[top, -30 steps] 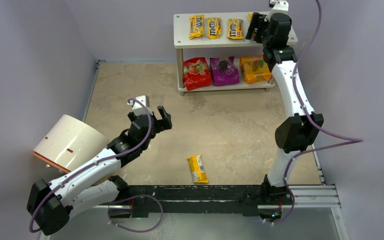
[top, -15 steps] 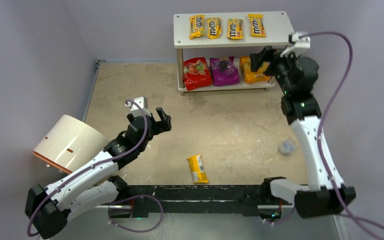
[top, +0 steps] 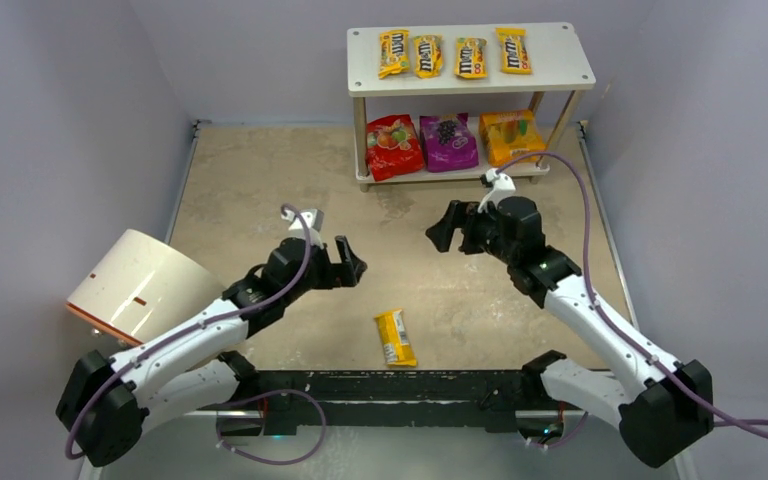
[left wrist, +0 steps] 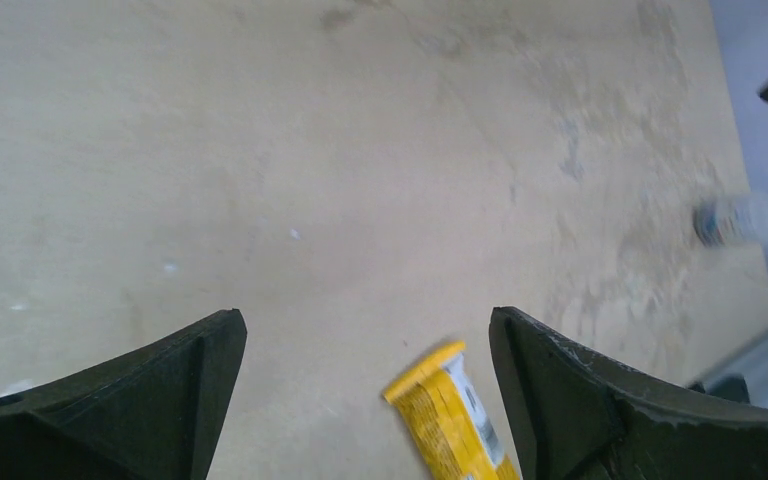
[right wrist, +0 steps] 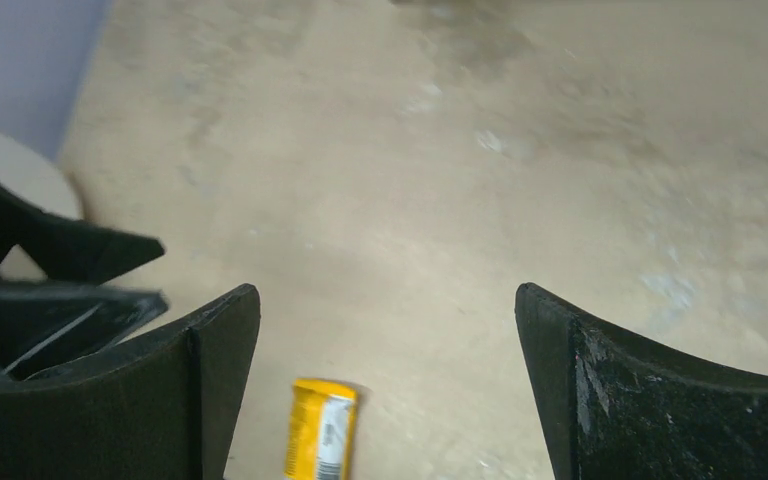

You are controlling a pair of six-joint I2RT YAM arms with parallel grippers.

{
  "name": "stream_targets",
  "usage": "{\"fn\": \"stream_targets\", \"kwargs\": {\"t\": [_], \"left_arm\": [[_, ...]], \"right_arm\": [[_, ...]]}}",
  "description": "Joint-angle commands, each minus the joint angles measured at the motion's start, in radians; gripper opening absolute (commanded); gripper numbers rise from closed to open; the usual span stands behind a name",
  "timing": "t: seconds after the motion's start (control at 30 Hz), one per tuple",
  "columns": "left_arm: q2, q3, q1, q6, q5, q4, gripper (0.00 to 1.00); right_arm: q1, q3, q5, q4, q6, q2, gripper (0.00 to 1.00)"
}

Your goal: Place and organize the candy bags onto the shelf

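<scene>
The white shelf (top: 560,60) stands at the back. Several yellow M&M's packets (top: 425,55) lie in a row on its top tier. The red (top: 394,146), purple (top: 448,142) and orange (top: 511,137) pouches sit on its lower tier. One yellow packet (top: 395,337) lies flat on the table near the front edge. It also shows in the left wrist view (left wrist: 450,415) and the right wrist view (right wrist: 322,435). My left gripper (top: 345,262) (left wrist: 365,320) is open and empty, up and left of that packet. My right gripper (top: 447,228) (right wrist: 388,292) is open and empty above mid-table.
A white cylinder with an orange rim (top: 140,285) lies on its side at the left, beside the left arm. A small clear round object (left wrist: 735,218) sits on the table at the right. Purple walls close in the sides and back.
My right arm has swung down from the shelf's top tier to mid-table, leaving a yellow packet on the top tier. My left gripper has moved right, toward the packet on the table.
</scene>
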Motion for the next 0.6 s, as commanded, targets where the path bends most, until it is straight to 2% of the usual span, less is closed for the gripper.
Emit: {"fn": "stream_targets", "kwargs": {"t": [0.0,0.07,0.13,0.27,0.4,0.57], "left_arm": [[0.103,-0.076,0.001,-0.042,0.468,0.174,0.95],[0.172,-0.117,-0.003,-0.090,0.549,0.239,0.90],[0.218,-0.128,-0.009,-0.102,0.567,0.230,0.86],[0.273,-0.116,-0.038,-0.114,0.552,0.204,0.85],[0.343,-0.121,-0.059,-0.147,0.570,0.284,0.76],[0.432,-0.091,-0.116,-0.177,0.519,0.263,0.68]], "right_arm": [[-0.005,-0.065,0.220,-0.047,0.041,-0.071,0.99],[-0.005,-0.108,0.281,-0.034,0.075,-0.113,0.99],[-0.005,-0.145,0.313,-0.044,0.134,-0.144,0.99],[-0.005,-0.192,0.397,-0.022,0.158,-0.194,0.99],[-0.005,-0.231,0.434,-0.010,0.158,-0.219,0.99],[-0.005,-0.238,0.495,-0.035,0.152,-0.225,0.99]]}}
